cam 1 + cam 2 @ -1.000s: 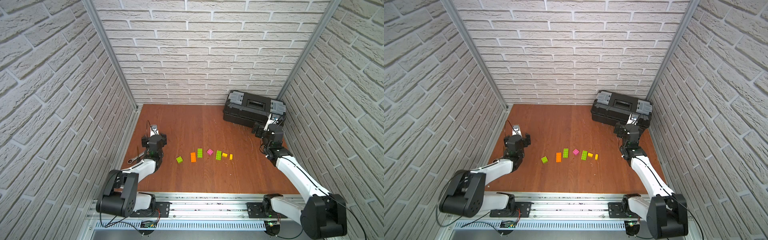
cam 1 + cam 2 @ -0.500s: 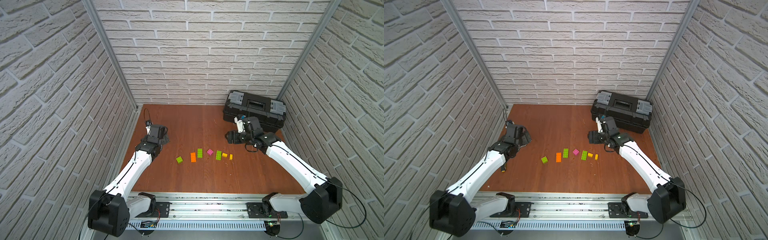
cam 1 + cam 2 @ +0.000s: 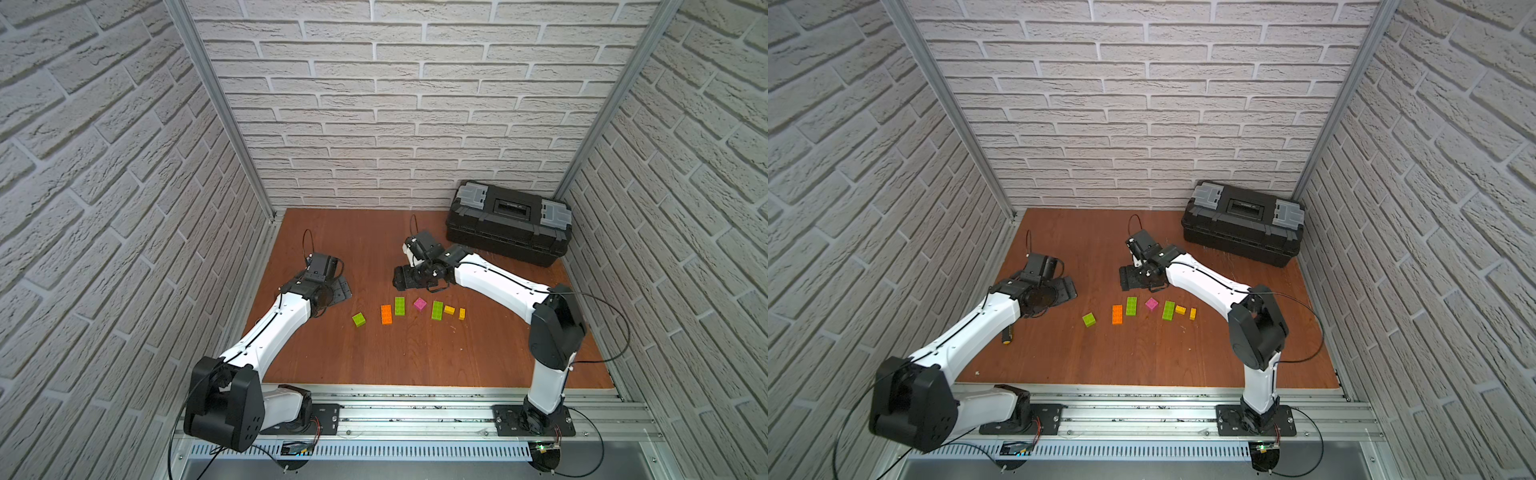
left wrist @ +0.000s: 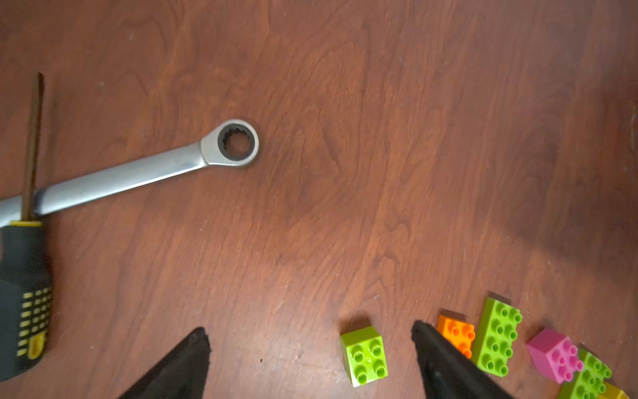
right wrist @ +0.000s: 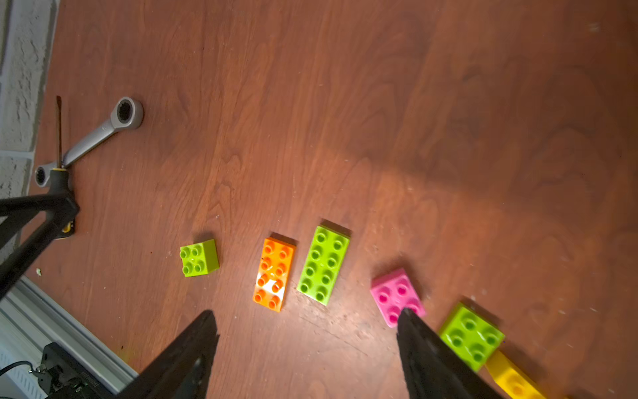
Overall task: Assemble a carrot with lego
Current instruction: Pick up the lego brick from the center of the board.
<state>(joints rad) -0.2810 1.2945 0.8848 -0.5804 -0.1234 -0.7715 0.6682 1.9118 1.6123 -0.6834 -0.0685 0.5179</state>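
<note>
Generally, the work surface is a reddish-brown wood-grain board (image 3: pixel 374 365). It is enclosed on three sides by white brick-pattern walls (image 3: pixel 415 124) and bounded at the near edge by an aluminium rail (image 3: pixel 415 409) that carries both arm bases. A closed black toolbox (image 3: pixel 507 226) occupies the far right corner. A metal wrench (image 4: pixel 138 172) and a black-handled screwdriver (image 4: pixel 24 293) lie crossed near the left edge, with the screwdriver shaft over the wrench handle. The strip between the brick row and the rail is unobstructed.

The lego (image 3: pixel 1131 306) lies in a loose row across the middle of the board, studs up and each piece separate. From left to right:
- small lime green brick (image 3: pixel 358 319)
- orange brick (image 3: pixel 386 314)
- long lime green brick (image 3: pixel 400 306)
- pink brick (image 3: pixel 419 304)
- third lime green brick (image 3: pixel 437 310)
- two yellow bricks (image 3: pixel 449 309), just beside it

The left gripper (image 4: pixel 310 331) stands above the board to the left of the row. Its fingers are spread wide with nothing gripped. The small lime green brick is the nearest piece and lies apart from the fingertips.

The right gripper (image 5: pixel 307 315) stands on the far side of the row, opposite the orange and long lime green bricks. Its fingers are likewise spread and grip nothing. In both top views it is clear of the bricks.
</note>
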